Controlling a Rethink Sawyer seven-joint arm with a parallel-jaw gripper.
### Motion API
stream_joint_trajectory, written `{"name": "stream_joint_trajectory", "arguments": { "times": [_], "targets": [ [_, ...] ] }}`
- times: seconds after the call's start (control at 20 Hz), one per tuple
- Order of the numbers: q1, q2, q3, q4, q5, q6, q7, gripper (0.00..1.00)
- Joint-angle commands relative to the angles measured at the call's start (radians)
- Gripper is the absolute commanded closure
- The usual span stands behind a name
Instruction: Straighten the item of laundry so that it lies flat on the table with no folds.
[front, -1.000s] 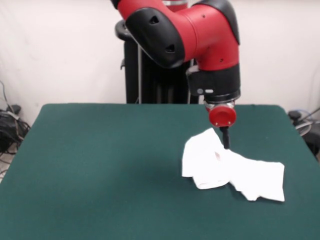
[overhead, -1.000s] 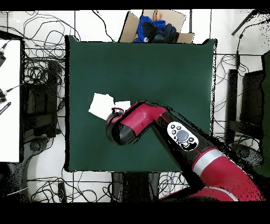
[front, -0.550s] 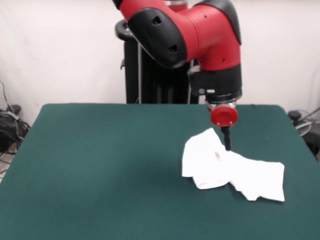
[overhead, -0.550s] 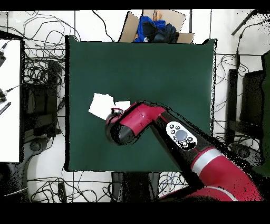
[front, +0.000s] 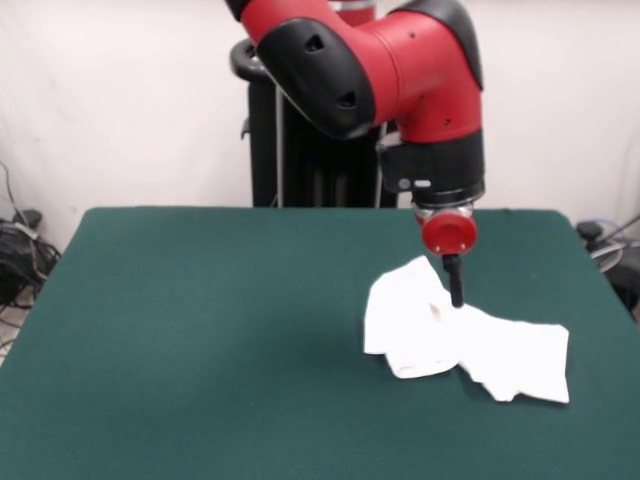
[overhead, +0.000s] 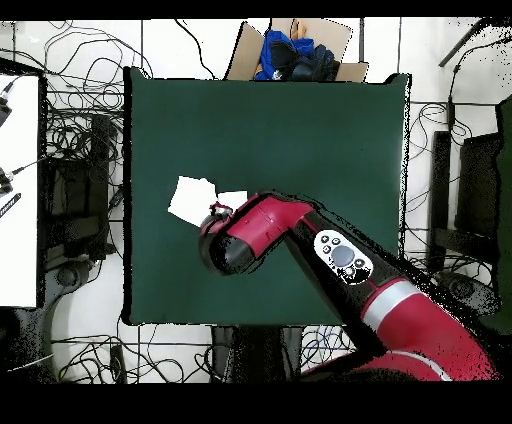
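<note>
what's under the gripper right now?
The crumpled, folded white shirt on the green table. The gripper reaches down to a fold near its middle. The arm hides this contact spot from overhead.

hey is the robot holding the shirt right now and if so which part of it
Cannot be told. The gripper is down at a raised fold in the middle of the crumpled shirt, but whether it grips the cloth isn't visible.

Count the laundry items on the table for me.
1. A single crumpled white item of laundry lies on the table, toward the right side in the front view, directly under the gripper. None other shows, though the arm covers part of the table overhead.
</note>
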Motion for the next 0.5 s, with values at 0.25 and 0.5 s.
{"name": "stream_joint_trajectory", "arguments": {
  "times": [0.25,0.5],
  "targets": [
    [0.029,0.139,-0.098,-0.095,-0.082,0.006,0.010,0.00],
    [0.025,0.169,-0.100,-0.107,-0.097,0.009,-0.007,0.00]
  ]
}}
